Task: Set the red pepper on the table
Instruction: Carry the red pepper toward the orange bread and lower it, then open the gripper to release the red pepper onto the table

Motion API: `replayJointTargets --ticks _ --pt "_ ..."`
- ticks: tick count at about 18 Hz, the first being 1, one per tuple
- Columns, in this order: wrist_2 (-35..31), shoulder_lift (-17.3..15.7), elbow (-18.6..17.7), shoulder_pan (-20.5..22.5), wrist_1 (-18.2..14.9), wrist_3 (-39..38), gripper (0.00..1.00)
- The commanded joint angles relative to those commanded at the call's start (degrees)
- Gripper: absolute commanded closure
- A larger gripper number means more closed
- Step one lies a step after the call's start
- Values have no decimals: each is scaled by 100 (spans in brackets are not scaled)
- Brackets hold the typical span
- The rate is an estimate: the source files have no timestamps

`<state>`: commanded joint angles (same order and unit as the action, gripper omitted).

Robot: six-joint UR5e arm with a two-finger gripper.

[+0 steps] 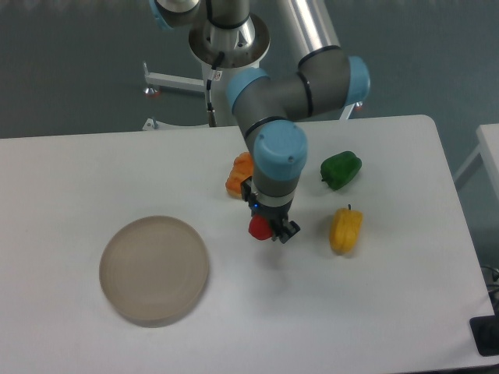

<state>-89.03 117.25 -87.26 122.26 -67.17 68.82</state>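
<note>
The red pepper [260,227] is small and glossy and hangs well above the white table [234,319], near its middle. My gripper [269,228] points down and is shut on it, with the dark fingers on either side. The arm's grey and blue wrist stands directly over it and hides the pepper's top. A faint shadow lies on the table just below and right of the pepper.
An orange-brown bread roll lies just behind my wrist, partly hidden by it. A green pepper [341,169] sits at the right rear and a yellow pepper [345,229] to the right. A round greyish plate [153,269] lies front left.
</note>
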Motion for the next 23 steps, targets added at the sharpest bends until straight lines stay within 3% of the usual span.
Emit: replayJointTargets --ticks 3,10,13,18,23 --pt "0 35 -335 -36 415 9 73" --pt "0 202 -265 -80 450 70 53" --pt "9 211 -221 -80 450 62 0" --pt "26 185 68 25 415 70 0" --pt "79 27 447 403 336 105 0"
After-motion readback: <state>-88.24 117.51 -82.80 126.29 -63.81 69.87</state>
